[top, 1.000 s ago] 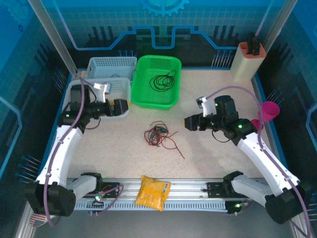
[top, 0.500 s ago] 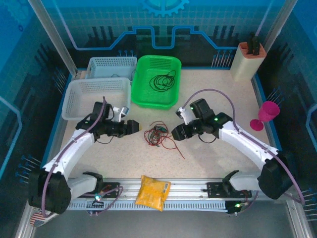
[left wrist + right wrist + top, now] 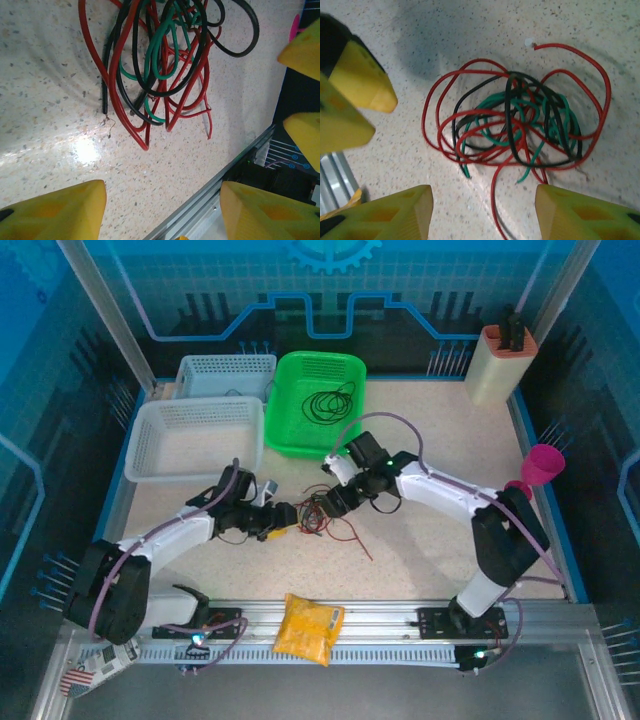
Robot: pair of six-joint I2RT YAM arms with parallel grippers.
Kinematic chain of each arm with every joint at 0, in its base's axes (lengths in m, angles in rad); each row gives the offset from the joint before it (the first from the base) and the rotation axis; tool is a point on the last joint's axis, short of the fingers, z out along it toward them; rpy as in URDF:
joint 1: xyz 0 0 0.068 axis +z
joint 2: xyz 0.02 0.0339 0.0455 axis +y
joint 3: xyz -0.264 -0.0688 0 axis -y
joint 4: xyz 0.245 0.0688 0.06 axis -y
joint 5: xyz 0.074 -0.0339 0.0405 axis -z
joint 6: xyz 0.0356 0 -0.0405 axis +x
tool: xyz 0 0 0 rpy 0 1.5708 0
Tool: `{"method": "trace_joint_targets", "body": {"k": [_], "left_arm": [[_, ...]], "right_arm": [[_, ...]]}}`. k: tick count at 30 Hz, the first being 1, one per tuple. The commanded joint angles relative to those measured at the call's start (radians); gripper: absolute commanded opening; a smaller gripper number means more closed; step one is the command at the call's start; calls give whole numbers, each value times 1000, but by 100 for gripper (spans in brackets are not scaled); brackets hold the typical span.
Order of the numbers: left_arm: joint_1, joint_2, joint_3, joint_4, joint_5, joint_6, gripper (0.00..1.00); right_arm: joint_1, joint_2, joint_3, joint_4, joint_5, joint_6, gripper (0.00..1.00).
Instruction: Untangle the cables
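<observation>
1. the yellow packet (image 3: 309, 628) lies on the rail at the near edge, well in front of the green basket (image 3: 300, 430).
2. the left gripper (image 3: 285, 517) sits in front of the basket's left corner, just beside the tangle. its fingers are spread wide and it holds nothing.
3. the cables (image 3: 520, 130) lie flat on the surface (image 3: 430, 550) as one red, green and black knot, near the basket's front.
4. the right gripper (image 3: 322, 502) hovers between the knot and the basket, half open and empty.
5. the wires look light, limp and smooth. a tug would likely drag the whole bundle, and a thin strand may slip from the fingers. the outer red loop or a free end looks like the best hold, with one gripper pinning the knot.
6. inside the basket rests a black coil (image 3: 325, 403).
</observation>
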Motion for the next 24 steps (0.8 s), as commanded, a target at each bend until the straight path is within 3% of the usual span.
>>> {"method": "trace_joint_targets", "body": {"k": [1,6,8,11,13,24], "left_arm": [[-43,20,-10,113,-36,-41,63],[-92,48,28,55,-78,30,63],[-97,51,35,43,-85,37,62],[-97,46,44,27,-92,49,59],[-99,34,49,24,-99,65,58],[-105,63,71,64,-93,98,54]], "right_arm": [[23,65,45,43,18,-2,57],[25,128,60,84,10,14,51],[25,138,62,91,-2,13,41],[24,110,48,110,-22,21,13],[20,73,29,129,-38,44,1],[-11,-20,21,102,-127,202,0]]}}
